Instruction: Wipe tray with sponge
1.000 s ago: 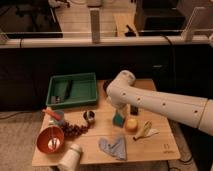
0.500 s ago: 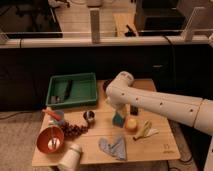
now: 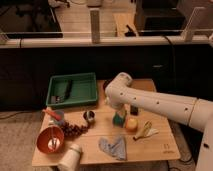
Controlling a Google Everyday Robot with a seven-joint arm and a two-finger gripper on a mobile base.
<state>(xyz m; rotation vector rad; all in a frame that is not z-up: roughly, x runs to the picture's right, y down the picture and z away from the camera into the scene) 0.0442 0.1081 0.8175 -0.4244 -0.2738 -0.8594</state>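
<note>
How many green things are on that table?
2: the tray at the back left of the table, and the small sponge near the middle, just below the pincer. The arm may hide others.

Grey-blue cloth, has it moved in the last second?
No. The crumpled grey-blue cloth sits at the same spot near the wooden table's front edge; the tool is above the small teal-green sponge block.

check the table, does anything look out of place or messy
A dark block lies inside the tray, in the way of wiping. The grey-blue cloth lies crumpled near the front edge. The hand is at the sponge mid-table; contact is unclear.
</note>
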